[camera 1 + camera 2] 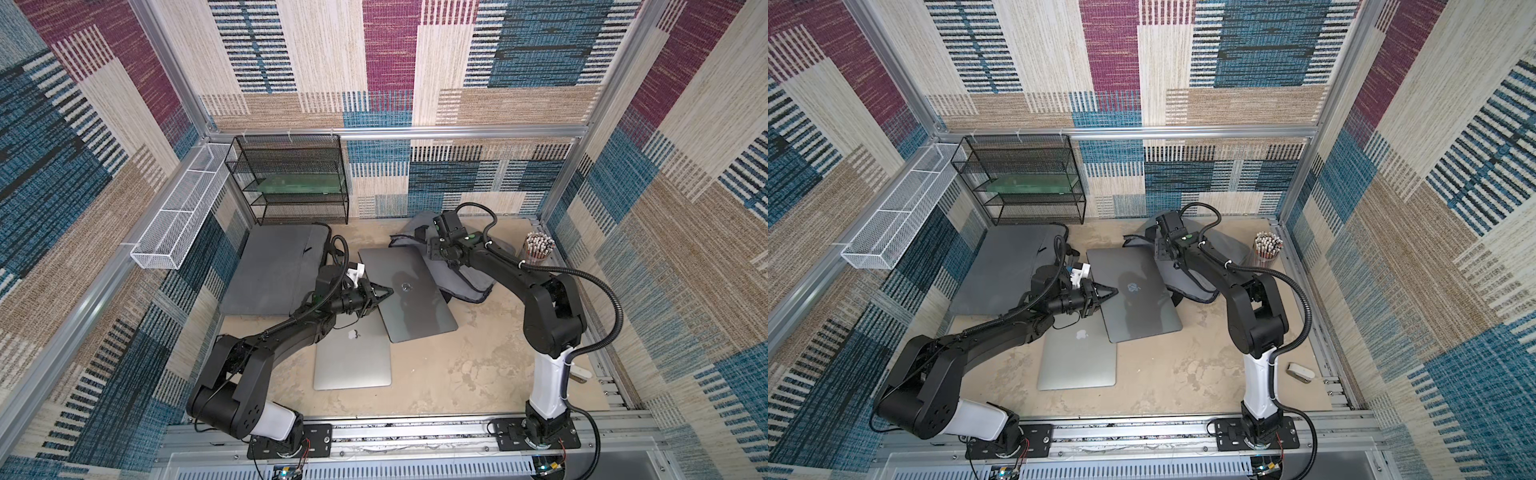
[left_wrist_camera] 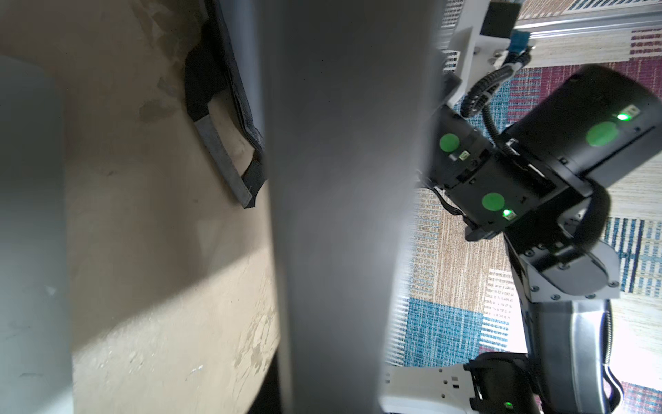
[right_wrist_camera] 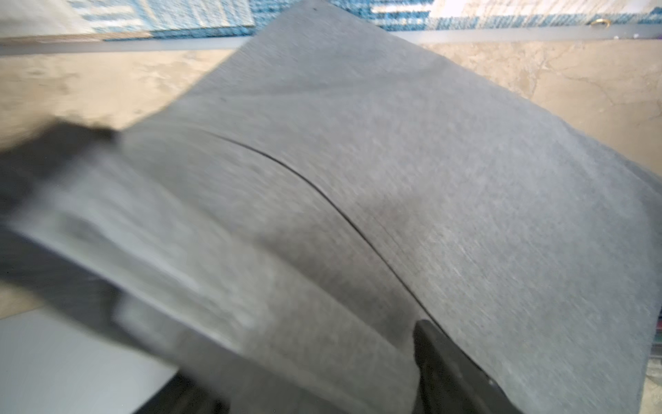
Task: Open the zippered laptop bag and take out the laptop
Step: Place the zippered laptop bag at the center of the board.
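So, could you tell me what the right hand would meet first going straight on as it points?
The rumpled grey fabric laptop bag: it fills the right wrist view just ahead of the right hand, though blur leaves the gap unclear.

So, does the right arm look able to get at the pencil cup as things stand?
Probably yes: the pencil cup stands uncovered beside the right arm, nothing between them, though the arm must fold back from the crumpled bag.

Laptop (image 1: 409, 291) lies between left bag (image 1: 270, 270) and right bag (image 1: 473, 284).
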`<state>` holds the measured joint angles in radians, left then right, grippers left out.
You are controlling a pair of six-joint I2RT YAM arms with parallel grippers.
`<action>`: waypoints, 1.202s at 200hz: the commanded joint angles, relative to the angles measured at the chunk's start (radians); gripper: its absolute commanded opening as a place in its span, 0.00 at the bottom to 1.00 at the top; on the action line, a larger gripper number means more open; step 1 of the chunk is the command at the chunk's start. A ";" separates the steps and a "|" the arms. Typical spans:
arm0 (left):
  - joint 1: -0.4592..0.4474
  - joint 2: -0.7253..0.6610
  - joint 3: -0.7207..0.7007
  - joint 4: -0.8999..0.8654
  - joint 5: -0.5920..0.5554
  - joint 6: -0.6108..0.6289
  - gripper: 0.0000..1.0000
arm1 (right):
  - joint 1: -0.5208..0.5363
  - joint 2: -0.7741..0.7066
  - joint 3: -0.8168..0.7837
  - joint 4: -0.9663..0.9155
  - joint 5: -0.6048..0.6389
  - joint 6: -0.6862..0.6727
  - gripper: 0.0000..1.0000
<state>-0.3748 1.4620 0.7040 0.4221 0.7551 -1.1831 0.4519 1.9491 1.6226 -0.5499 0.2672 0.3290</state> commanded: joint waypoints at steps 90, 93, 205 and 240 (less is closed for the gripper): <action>0.049 -0.075 0.020 -0.224 0.320 0.202 0.00 | 0.030 -0.431 -0.542 0.015 -0.021 0.386 0.88; 0.048 -0.077 0.020 -0.237 0.326 0.213 0.00 | 0.028 -0.441 -0.561 0.021 -0.027 0.391 0.86; -0.008 -0.078 0.032 -0.413 0.341 0.358 0.00 | -0.045 -0.335 -0.732 0.143 -0.101 0.338 0.34; -0.039 -0.035 0.028 -0.373 0.333 0.341 0.00 | -0.114 -0.250 -0.683 0.174 -0.081 0.266 0.32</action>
<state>-0.4019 1.4105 0.7330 -0.0586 1.0237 -0.8501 0.3664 1.6547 0.9031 -0.4232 0.1509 0.6594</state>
